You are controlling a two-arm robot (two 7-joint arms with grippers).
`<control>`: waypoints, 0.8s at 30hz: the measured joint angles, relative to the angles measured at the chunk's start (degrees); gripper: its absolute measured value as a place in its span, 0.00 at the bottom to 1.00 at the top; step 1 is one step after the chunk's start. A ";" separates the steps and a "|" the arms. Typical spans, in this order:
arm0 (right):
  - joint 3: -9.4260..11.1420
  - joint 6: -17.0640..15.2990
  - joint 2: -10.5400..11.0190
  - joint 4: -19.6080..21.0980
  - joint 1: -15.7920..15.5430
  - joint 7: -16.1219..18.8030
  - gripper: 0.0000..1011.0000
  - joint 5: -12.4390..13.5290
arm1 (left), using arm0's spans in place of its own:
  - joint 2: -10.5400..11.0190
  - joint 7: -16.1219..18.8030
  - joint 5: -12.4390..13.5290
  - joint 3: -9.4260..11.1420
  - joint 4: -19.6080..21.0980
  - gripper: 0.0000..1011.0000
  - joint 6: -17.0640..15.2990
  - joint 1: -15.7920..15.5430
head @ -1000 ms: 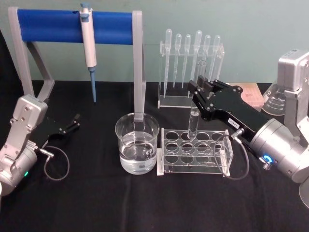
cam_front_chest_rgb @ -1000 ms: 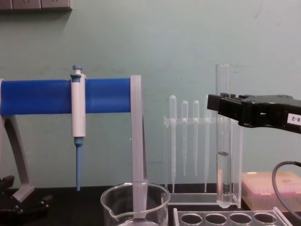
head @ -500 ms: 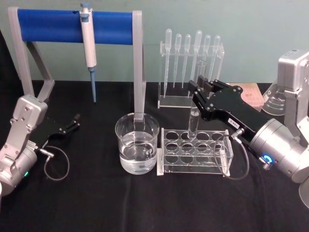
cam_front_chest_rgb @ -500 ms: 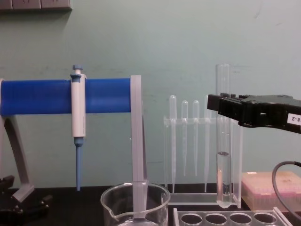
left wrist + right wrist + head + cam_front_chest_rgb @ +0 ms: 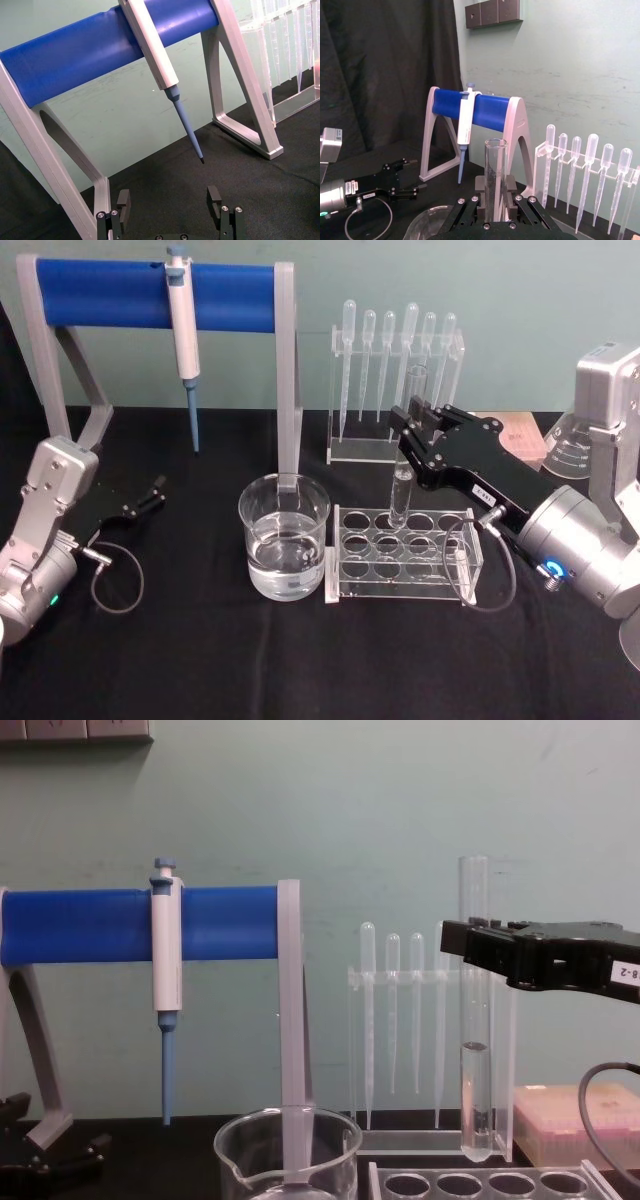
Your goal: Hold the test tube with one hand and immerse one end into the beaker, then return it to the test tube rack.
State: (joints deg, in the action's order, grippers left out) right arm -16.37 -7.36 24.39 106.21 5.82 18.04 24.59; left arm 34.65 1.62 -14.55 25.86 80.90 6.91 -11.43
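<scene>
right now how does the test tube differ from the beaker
The test tube is slim and tall; the beaker is wide and squat. The test tube hangs upright in the right end effector, over the rack; the beaker stands on the table beside the rack. Both are clear glass holding some clear liquid.

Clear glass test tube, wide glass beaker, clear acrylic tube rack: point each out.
clear glass test tube (image 5: 476,1100), chest view, liquid-filled lower part
wide clear glass beaker (image 5: 284,570), head view, front wall
clear acrylic test tube rack (image 5: 400,585), head view, front wall
</scene>
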 joint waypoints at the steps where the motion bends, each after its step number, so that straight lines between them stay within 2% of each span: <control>1: 0.00 0.00 0.00 0.00 0.00 0.00 0.22 0.00 | 0.00 0.00 0.00 0.00 0.00 0.99 0.00 0.00; 24: -0.26 -0.04 -0.07 0.51 0.35 -0.07 0.22 0.00 | 0.00 0.00 0.00 0.00 0.00 0.99 0.00 0.00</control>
State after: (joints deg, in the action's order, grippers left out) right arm -16.63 -7.40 24.32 106.73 6.17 17.97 24.59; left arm 34.65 1.62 -14.55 25.86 80.90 6.91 -11.43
